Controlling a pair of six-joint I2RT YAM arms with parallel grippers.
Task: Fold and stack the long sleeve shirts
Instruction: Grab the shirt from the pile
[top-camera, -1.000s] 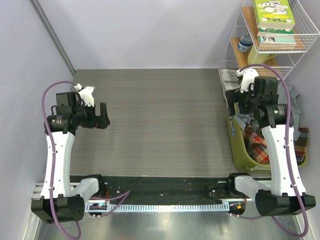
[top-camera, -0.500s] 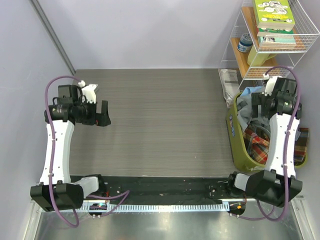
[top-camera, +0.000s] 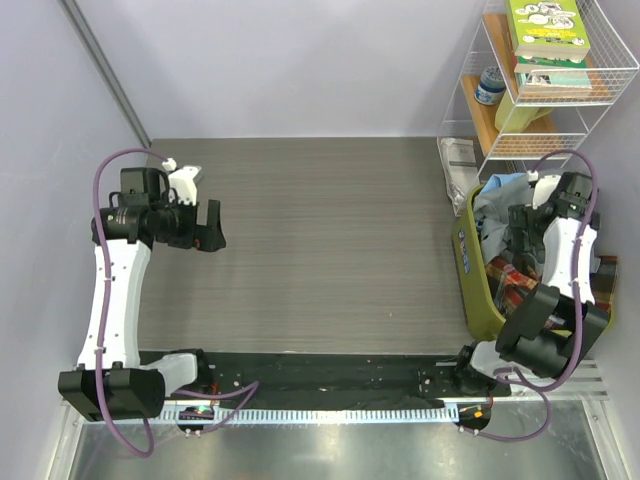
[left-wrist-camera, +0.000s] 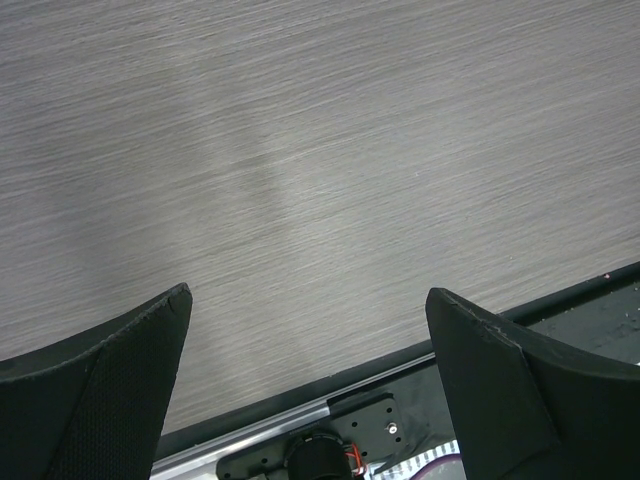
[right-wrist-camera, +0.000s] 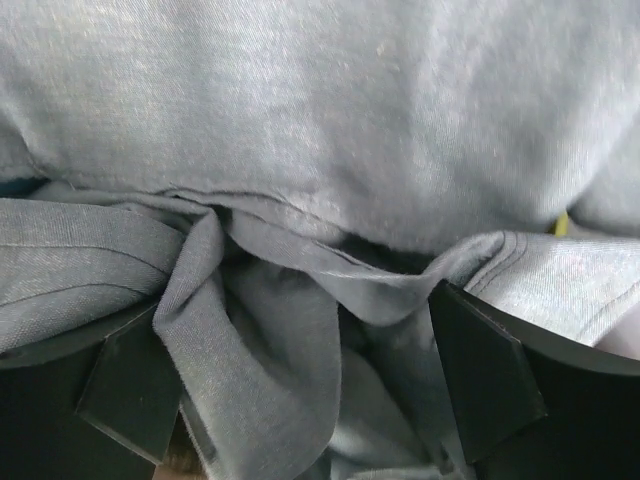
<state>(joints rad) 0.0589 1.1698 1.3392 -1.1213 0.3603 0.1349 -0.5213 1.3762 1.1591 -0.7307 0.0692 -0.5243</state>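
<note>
The shirts lie heaped in an olive-green basket (top-camera: 480, 300) at the table's right edge: a grey one (top-camera: 492, 235), a light blue one (top-camera: 503, 187) and a red-green plaid one (top-camera: 512, 285). My right gripper (top-camera: 522, 232) is down in the heap, jaws open, with crumpled grey shirt cloth (right-wrist-camera: 300, 180) lying between and around its fingers. My left gripper (top-camera: 208, 228) is open and empty, held above the bare table at the left; its wrist view shows tabletop and the table's black front edge between the two black fingers (left-wrist-camera: 110, 370).
A white wire shelf (top-camera: 540, 80) with books and a jar stands at the back right, just behind the basket. A paper sheet (top-camera: 458, 155) lies at the table's back right corner. The wood-grain table (top-camera: 330, 230) ends at a black front strip (top-camera: 320, 370).
My right arm has swung from the basket's left rim rightward and down into the shirt heap. My left gripper has shifted slightly to the right.
</note>
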